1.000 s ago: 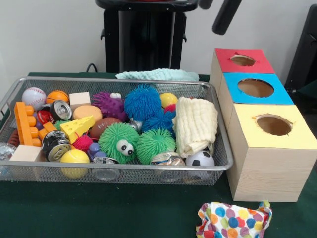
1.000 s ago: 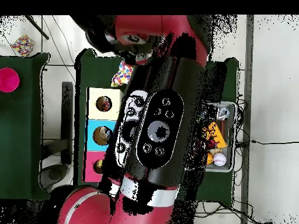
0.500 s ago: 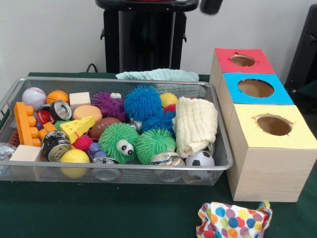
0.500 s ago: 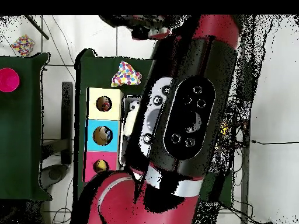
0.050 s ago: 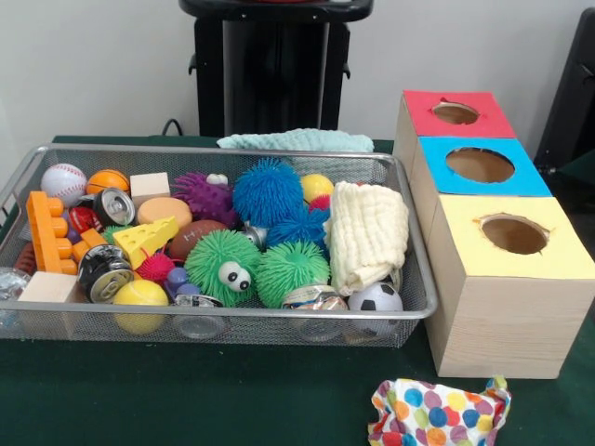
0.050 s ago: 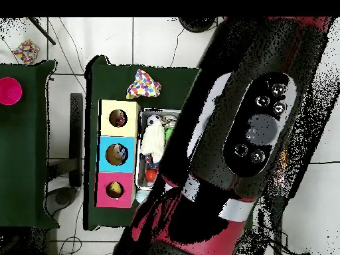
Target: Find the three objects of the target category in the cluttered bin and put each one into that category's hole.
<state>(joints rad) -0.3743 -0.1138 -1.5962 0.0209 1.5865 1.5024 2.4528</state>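
Front view, wire bin (image 5: pixel 414 307) crowded with toys, three-holed box (image 5: pixel 493 297) beside it, end effector unseen, state untellable

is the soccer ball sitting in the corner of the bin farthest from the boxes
No, the soccer ball lies in the bin's front corner nearest the yellow box.

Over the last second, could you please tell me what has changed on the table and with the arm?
The arm swung away: its dark end has left the top of the front view, and from overhead it now covers the other side of the basket, exposing the box-side end with the soccer ball. The toys, cream cloth and three-hole box stayed put.
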